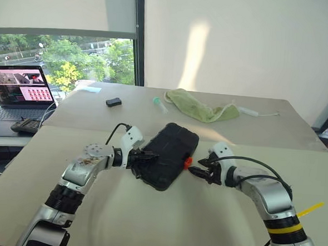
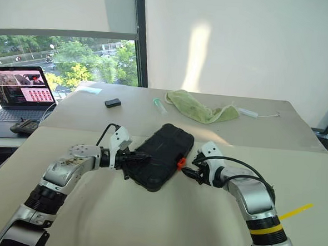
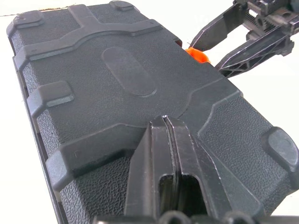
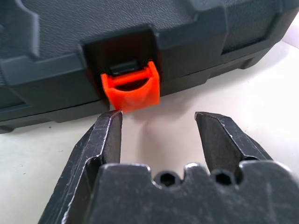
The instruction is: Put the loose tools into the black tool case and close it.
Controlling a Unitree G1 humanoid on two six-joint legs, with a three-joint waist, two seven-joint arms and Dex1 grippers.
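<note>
The black tool case [image 1: 170,151] lies closed on the cream table, set at a slant, its lid down. Its orange latch [image 4: 131,87] sticks out from the side facing my right arm. My left gripper [image 3: 164,119] is shut with nothing in it, and its tips rest on the ribbed lid near the case's left edge. My right gripper [image 4: 159,116] is open just in front of the latch, one fingertip [image 4: 112,121] almost touching its lower corner. The loose tools are out of view.
A green cloth [image 1: 201,107], a small clear tube [image 1: 160,105] and a small black box [image 1: 113,102] lie on the far table. A laptop [image 1: 18,92] and a black controller [image 1: 24,125] sit at the left. A yellow strip [image 1: 309,210] lies at the right.
</note>
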